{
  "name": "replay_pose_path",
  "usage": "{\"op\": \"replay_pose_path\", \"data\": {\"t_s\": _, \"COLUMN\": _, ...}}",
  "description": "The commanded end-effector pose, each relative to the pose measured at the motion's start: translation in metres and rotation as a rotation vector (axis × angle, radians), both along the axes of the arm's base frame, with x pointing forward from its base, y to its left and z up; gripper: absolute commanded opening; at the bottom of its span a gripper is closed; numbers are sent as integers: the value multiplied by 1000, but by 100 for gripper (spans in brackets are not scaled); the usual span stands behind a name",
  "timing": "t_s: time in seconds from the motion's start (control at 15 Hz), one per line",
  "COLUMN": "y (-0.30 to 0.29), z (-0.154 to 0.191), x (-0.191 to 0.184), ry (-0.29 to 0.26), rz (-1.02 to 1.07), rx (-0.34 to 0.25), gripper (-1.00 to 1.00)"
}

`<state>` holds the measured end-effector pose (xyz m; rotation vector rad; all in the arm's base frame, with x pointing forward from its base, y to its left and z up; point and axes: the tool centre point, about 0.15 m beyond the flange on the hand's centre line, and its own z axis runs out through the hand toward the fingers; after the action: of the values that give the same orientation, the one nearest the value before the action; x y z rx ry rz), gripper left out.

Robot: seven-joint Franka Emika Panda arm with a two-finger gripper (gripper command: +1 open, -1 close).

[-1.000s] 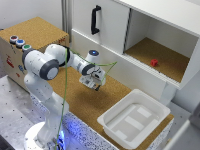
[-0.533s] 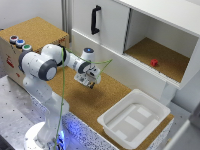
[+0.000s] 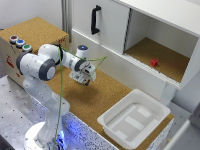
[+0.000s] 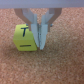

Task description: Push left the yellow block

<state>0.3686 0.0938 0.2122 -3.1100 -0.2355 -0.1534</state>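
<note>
Gripper [image 4: 39,36] fingers are seen nearly together, clamped on nothing | yellow block [image 4: 25,37] is set on the cork surface [image 3: 95,102], touching the fingers' side | push is best kept low, square to the block face, slow, to avoid twisting.

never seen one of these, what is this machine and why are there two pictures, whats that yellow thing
It is a single robot arm with a two-fingered gripper at its end. One picture comes from a camera off the arm and shows the whole scene: a cork-topped counter, a white tray, and an open cabinet with a small red block inside. The other comes from a camera on the wrist, looking down past the gripper's fingers. There the yellow block sits on the cork right beside the fingers. Nothing appears to be held.
</note>
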Motion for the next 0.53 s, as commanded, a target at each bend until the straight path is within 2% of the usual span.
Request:
{"op": "replay_pose_path", "data": {"t_s": 0.0, "y": 15, "z": 5, "x": -6, "ry": -31, "rz": -5, "rx": 8, "gripper": -100}}
{"op": "replay_pose_path", "data": {"t_s": 0.2, "y": 6, "z": 30, "x": -8, "ry": -64, "rz": -32, "rx": -11, "gripper": -100}}
{"op": "replay_pose_path", "data": {"t_s": 0.47, "y": 4, "z": 61, "x": -13, "ry": -72, "rz": -54, "rx": -11, "gripper": -100}}
